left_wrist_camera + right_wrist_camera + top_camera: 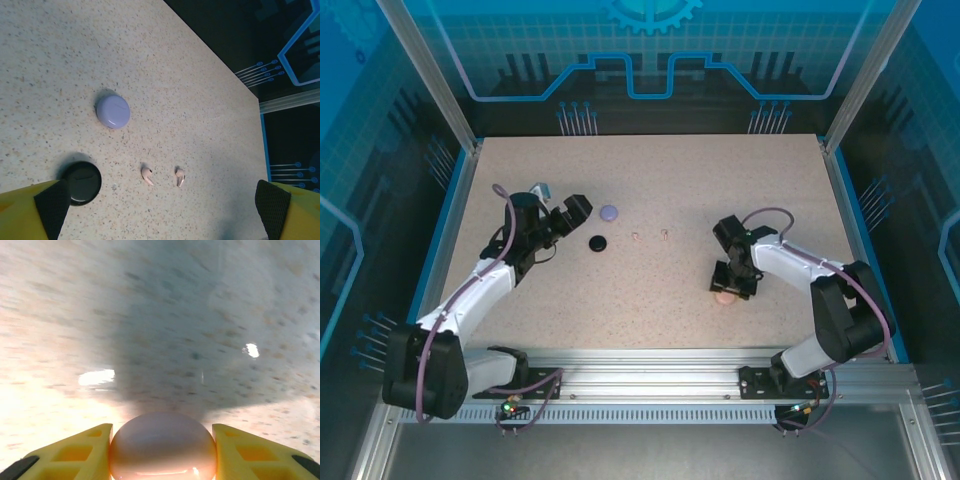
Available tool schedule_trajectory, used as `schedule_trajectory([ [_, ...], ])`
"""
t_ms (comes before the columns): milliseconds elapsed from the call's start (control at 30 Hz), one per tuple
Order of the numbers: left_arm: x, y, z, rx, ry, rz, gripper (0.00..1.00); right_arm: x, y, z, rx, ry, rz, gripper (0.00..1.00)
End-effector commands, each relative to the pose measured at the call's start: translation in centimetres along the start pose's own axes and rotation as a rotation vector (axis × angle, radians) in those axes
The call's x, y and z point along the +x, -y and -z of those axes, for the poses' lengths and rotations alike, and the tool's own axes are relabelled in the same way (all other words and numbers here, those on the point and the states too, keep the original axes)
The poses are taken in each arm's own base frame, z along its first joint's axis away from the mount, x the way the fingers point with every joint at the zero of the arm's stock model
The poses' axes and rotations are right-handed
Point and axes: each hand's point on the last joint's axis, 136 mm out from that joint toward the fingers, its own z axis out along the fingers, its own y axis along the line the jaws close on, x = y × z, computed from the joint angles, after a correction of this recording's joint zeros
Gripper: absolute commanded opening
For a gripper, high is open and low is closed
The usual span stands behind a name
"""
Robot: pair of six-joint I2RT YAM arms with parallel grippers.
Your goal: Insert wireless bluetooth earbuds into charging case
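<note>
Right jaws pinching pink case (162, 445), left jaws spread wide, pale pink earbuds (147, 176) flat, stems angled toward each other, pointing toward table front

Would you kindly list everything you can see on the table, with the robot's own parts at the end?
lavender case: one, lavender, round, shut, left of centre.
black case: one, black, round, just nearer than the lavender one.
pink earbuds: two, pale pink, loose, mid-table, side by side.
pink case: one, pale pink, right side.
table: one, speckled beige.
left end effector: open, above the black case.
right end effector: clasping the pink case.
</note>
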Motion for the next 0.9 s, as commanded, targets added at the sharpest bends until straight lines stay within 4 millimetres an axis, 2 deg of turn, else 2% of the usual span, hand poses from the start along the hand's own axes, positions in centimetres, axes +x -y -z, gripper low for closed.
schedule_trajectory([
  [0,1.5,0.2,-1.0,0.031,-0.053,0.028,0.99,-2.4,-4.6,2.5,-0.134,0.061,-0.008,0.36],
  [200,3.9,1.4,-3.0,0.093,-0.077,-0.032,0.99,-6.0,-9.6,3.5,-0.218,0.072,-0.034,0.36],
  [400,7.2,3.1,-5.2,0.164,-0.119,-0.099,0.99,-8.6,-13.7,3.3,-0.285,0.054,-0.119,0.35],
  [633,9.8,4.1,-6.3,0.243,-0.092,-0.124,0.99,-9.8,-16.2,2.8,-0.367,0.005,-0.321,0.35],
  [867,11.7,5.2,-7.1,0.303,-0.124,-0.157,0.99,-9.9,-16.9,3.6,-0.377,0.0,-0.495,0.34],
])
